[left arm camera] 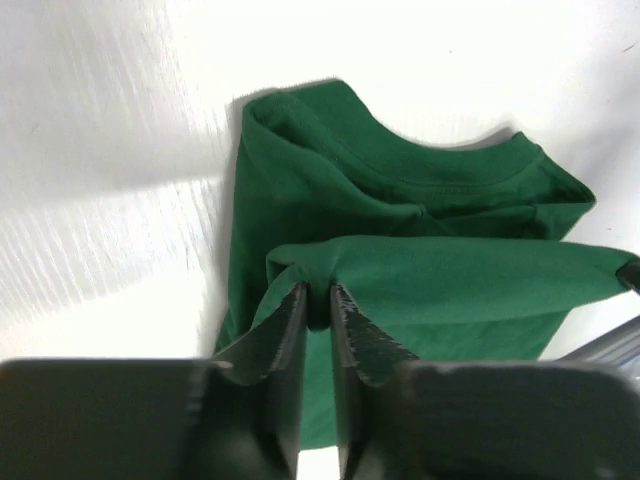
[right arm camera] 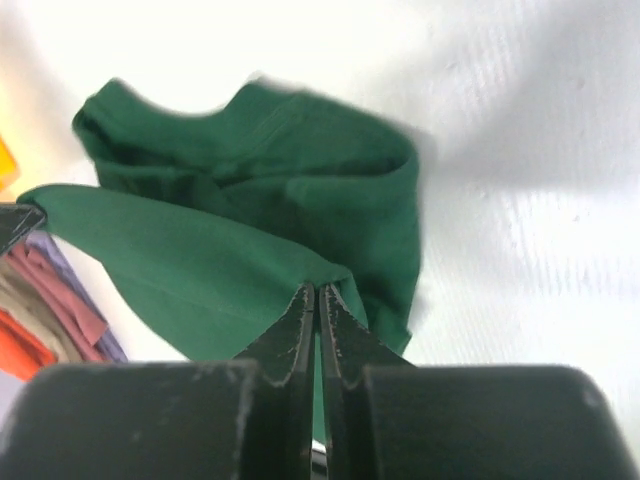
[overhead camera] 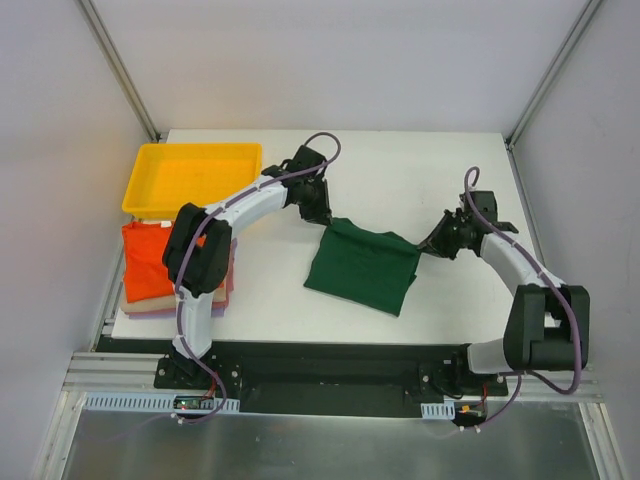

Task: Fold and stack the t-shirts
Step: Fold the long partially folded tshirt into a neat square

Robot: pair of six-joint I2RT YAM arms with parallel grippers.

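The dark green t-shirt (overhead camera: 362, 266) lies partly folded in the middle of the table. My left gripper (overhead camera: 322, 216) is shut on its far left corner and my right gripper (overhead camera: 428, 244) is shut on its far right corner. Between them the far edge is lifted and stretched above the rest of the shirt. The left wrist view shows the green t-shirt (left arm camera: 400, 200) pinched in my left gripper (left arm camera: 318, 295). The right wrist view shows the same shirt (right arm camera: 250, 220) pinched in my right gripper (right arm camera: 317, 292). A stack with an orange t-shirt (overhead camera: 150, 262) on top lies at the left.
A yellow plastic tray (overhead camera: 190, 175) stands at the far left of the table, just behind the shirt stack. Beige and pink-lilac cloth edges (right arm camera: 60, 300) show under the orange shirt. The left arm's forearm reaches over the stack.
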